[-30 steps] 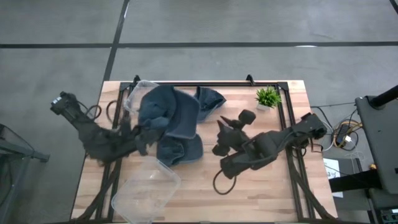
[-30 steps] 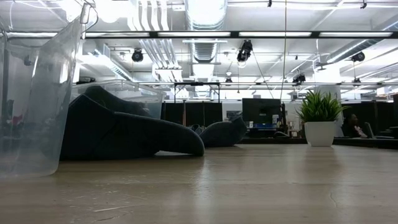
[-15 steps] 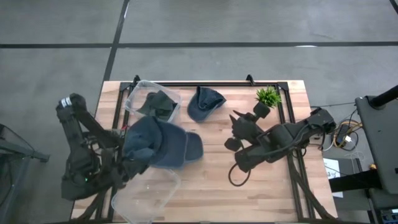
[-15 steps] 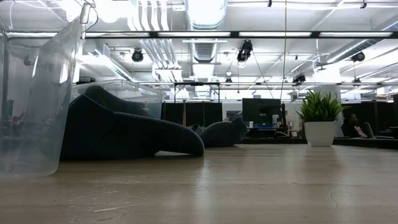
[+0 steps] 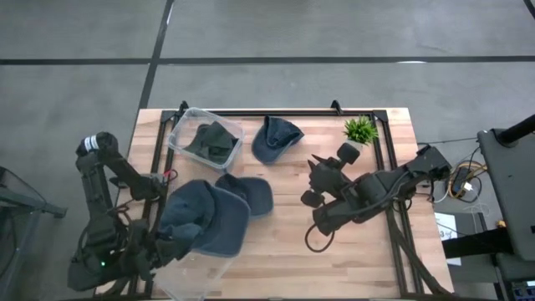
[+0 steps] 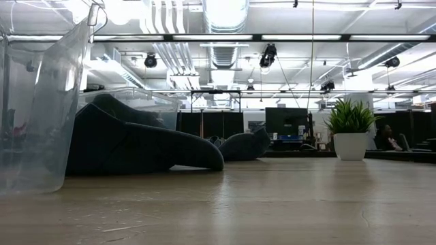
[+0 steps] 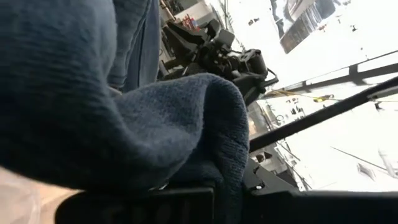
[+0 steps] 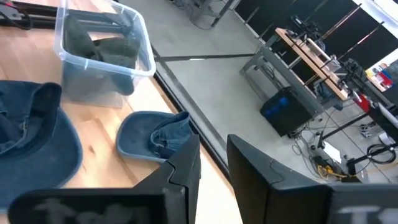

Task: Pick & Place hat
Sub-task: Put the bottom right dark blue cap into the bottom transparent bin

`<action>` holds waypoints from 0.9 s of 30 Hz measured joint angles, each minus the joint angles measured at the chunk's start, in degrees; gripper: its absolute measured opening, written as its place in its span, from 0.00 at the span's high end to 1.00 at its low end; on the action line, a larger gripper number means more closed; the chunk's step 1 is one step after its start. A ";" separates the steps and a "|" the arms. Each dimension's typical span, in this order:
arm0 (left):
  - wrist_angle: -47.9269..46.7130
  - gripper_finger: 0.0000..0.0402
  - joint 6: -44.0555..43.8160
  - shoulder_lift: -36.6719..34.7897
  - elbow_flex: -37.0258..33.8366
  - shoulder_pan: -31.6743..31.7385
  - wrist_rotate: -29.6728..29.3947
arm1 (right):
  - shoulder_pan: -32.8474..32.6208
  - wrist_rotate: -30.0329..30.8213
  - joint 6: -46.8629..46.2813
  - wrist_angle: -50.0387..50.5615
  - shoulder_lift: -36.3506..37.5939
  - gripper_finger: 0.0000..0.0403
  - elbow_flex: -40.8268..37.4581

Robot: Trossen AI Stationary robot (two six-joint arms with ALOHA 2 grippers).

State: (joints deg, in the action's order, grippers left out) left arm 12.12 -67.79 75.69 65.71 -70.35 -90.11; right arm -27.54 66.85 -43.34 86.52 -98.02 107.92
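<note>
My left gripper point(image 5: 171, 244), near the table's front left corner, is shut on a blue hat point(image 5: 203, 221) whose knit cloth point(image 7: 93, 93) fills the left wrist view. The hat hangs over the far rim of a clear tub point(image 5: 196, 280). A second blue hat point(image 5: 253, 194) lies flat on the table beside it. A third one point(image 5: 276, 138) lies at the far edge. My right gripper point(image 8: 214, 158) hovers right of centre point(image 5: 318, 171), slightly open with nothing between its fingers. My left gripper holds the blue hat by its near left edge point(image 5: 177, 242), coming in level from the table's left. A fold of the cloth point(image 7: 214, 130) drapes over the fingers and hides the place of contact. The hat hangs clear of the table and spreads out to the right.
A clear tub point(image 5: 205, 138) at the far left holds a dark green hat point(image 5: 213, 138). A small potted plant point(image 5: 359, 131) stands at the far right. Bare wood lies between the two arms and along the front edge.
My left gripper has swung from beside the far tub toward the table's near left corner, sinking a little and rolling, with the blue hat carried along clear of the table. The hat lying on the table stayed in place. My right arm has drifted slightly toward the right.
</note>
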 joint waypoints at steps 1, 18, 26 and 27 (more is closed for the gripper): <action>-0.06 0.99 -0.43 0.40 0.00 -0.24 0.00 | -0.20 -0.02 -0.03 0.05 0.00 0.81 -0.23; -0.08 0.99 -17.84 8.07 0.04 -4.53 0.22 | -7.92 -0.34 -2.79 0.41 2.44 0.80 -0.50; -4.03 0.99 -15.22 3.68 -0.23 -6.36 -0.17 | -13.51 -0.99 -6.10 0.12 4.32 0.83 -0.46; -4.90 0.99 -15.18 3.12 -0.30 -6.92 -0.17 | -13.99 -1.05 -6.64 0.11 4.31 0.83 -0.46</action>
State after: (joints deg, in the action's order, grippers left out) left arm 7.22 -82.97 78.81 65.41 -77.27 -90.28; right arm -41.53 65.80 -49.99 86.63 -93.71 107.46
